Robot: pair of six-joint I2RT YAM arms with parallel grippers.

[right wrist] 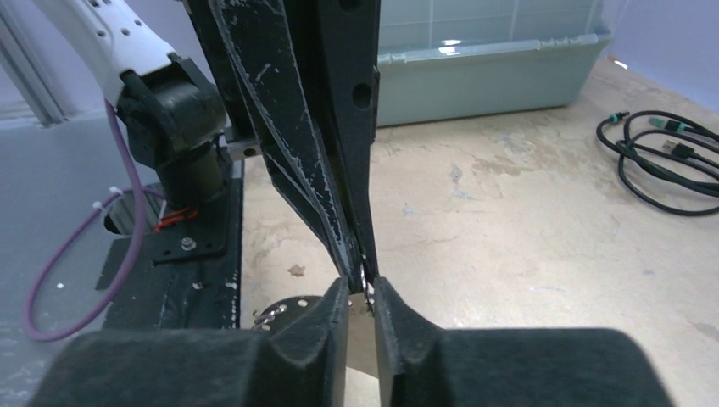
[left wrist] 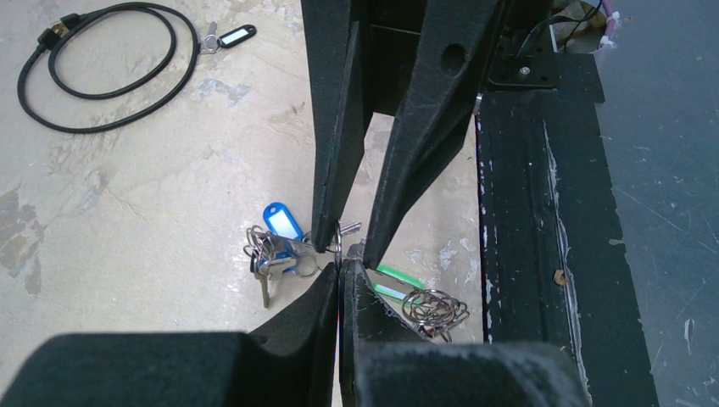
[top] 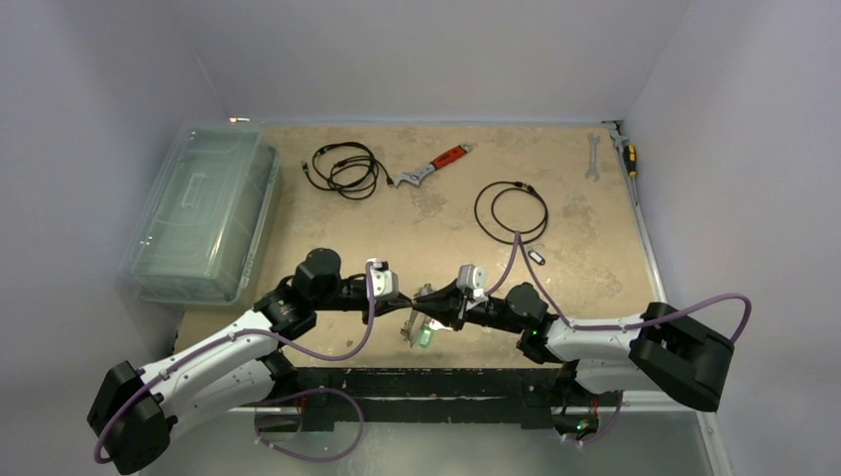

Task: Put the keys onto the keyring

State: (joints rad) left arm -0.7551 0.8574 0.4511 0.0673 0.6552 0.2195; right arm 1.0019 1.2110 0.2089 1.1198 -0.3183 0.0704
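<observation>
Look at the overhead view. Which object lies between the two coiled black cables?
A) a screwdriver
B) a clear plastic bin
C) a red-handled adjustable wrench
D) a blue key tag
C: the red-handled adjustable wrench lies between the left cable coil and the right cable loop.

A sandy, mottled tabletop (top: 436,233) enclosed by plain pale walls (top: 417,59). At its left edge sits a long clear plastic storage box (top: 203,213) with its lid on. Near the far edge lies a bundle of coiled black cable (top: 342,169), and just to its right an angled red-handled adjustable wrench (top: 431,166). Further right and nearer, a second black cable (top: 511,208) forms a loose double loop. In the far right corner a silver open-ended spanner (top: 592,157) lies beside a screwdriver (top: 628,157) with a yellow and black handle. A scuffed black strip (top: 417,382) runs along the near edge
</observation>
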